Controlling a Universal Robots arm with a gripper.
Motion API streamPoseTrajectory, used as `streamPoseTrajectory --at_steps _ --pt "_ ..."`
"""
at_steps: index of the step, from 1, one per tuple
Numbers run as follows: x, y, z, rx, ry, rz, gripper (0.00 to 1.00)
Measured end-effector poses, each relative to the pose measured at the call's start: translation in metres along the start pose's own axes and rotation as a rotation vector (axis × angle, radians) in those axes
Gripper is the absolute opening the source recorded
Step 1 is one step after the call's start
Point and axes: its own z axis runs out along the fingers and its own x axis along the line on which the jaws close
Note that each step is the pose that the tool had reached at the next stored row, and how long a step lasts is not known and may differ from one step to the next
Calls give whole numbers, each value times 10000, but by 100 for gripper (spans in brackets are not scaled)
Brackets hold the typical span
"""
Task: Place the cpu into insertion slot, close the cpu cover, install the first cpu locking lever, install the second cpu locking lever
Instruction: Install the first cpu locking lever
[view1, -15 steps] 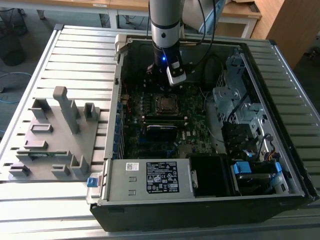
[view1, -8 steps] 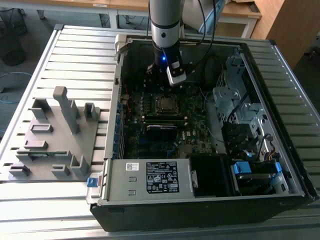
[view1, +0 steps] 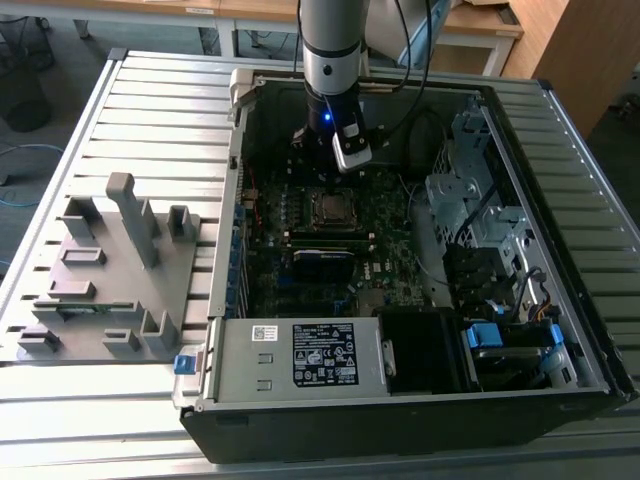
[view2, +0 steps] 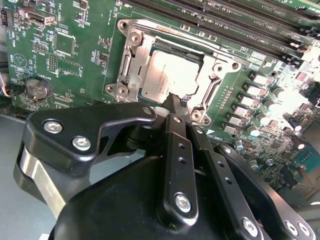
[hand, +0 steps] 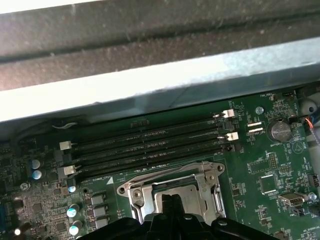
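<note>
Chip (view2: 167, 75), light, stiff and fragile, is seen seated in the socket (view2: 172, 70) beneath the cover (view2: 131, 47); closed, empty gripper (view2: 176, 107) poised at its edge.

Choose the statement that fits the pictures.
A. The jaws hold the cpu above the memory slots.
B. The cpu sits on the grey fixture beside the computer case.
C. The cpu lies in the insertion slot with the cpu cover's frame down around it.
C: in the second wrist view the cpu lies flat in the socket, the cpu cover framing it, with the gripper at its edge.
</note>
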Motion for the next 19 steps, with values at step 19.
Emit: streamPoseTrajectory --at_steps 19 --pt "-42 18 -21 89 300 10 10"
